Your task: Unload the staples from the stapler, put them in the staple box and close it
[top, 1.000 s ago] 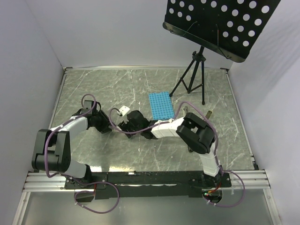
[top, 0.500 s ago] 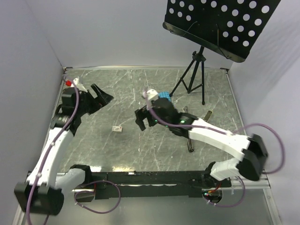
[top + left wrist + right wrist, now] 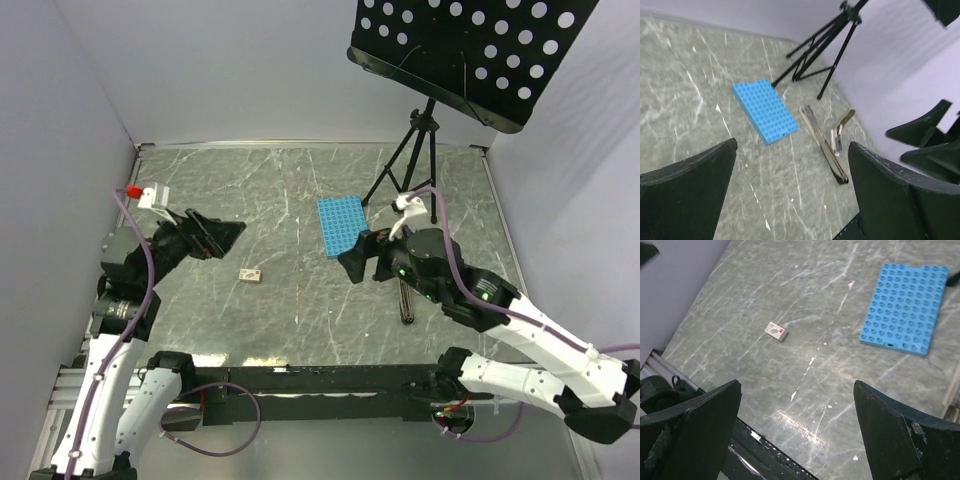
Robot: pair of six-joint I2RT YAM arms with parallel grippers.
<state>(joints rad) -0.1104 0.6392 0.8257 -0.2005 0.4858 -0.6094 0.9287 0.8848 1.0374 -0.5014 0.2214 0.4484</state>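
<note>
The left tool and the right tool both hang released above the desk, jaws spread wide and holding nothing. The stapler lies flat just right of the blue rack, untouched, partly hidden under the right arm from overhead. Slim and low on a smooth desk, it would likely skid or spin if one tool presses it unbraced, and a careless descent could knock the small pieces beside it
</note>
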